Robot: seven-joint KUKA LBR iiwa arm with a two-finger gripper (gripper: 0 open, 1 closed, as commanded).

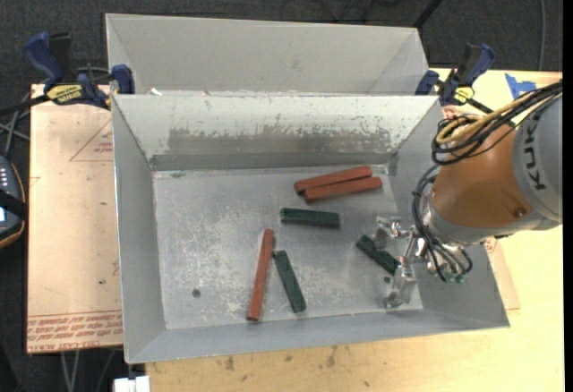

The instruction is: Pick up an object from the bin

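The grey metal bin (269,126) had a scuffed floor with only a few sticks scattered over it. Nearest, toward the front left, a long red-brown stick (260,275) lay just beside a dark green stick (289,281), their far ends close together. In the front right corner the gripper (394,262) hung low over the floor with its fingers spread wide. One finger stood to each side of a short dark green block (374,252), which lay aslant between them, unclamped. Farther back, near the middle, was a second dark green stick (310,217). Beyond it a pair of red-brown sticks (338,184) lay side by side close to the back wall. The step in hand looked like the end of the approach, with the grasp itself not yet made. The next move probably called for closing squarely across the block's narrow width and then lifting straight up. The sloping right wall stood near and left little room for a skewed grip.
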